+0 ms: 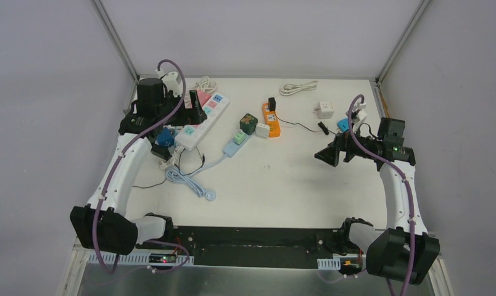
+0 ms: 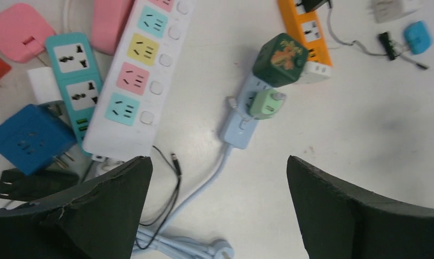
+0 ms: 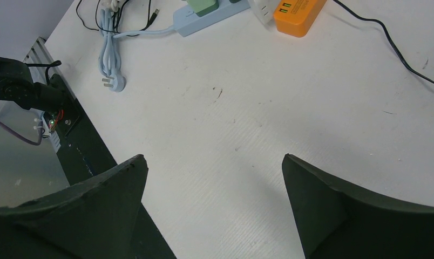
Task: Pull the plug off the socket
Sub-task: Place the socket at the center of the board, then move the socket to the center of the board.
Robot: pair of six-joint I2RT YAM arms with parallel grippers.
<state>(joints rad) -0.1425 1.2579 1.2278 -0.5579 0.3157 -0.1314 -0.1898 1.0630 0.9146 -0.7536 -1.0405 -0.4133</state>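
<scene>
Both end effectors are spread wide and hold nothing. The left end effector [image 2: 217, 162] hangs over the clutter at the far left of the tabletop [image 1: 282, 185]. Its fingers [image 2: 96, 216] touch nothing, and the gap between them frames bare surface and a pale blue cable [image 2: 201, 189]. Just ahead of it lies the light blue power strip [image 2: 239, 121] with a small green plug [image 2: 266, 102] seated in it and a dark green cube adapter [image 2: 282, 51] at its far end. A white strip with coloured sockets [image 2: 144, 70] lies to the left of it, and an orange strip [image 2: 306, 27] lies beyond. The right end effector [image 3: 213, 156] hovers, equally agape, over open tabletop, well apart from the strips.
</scene>
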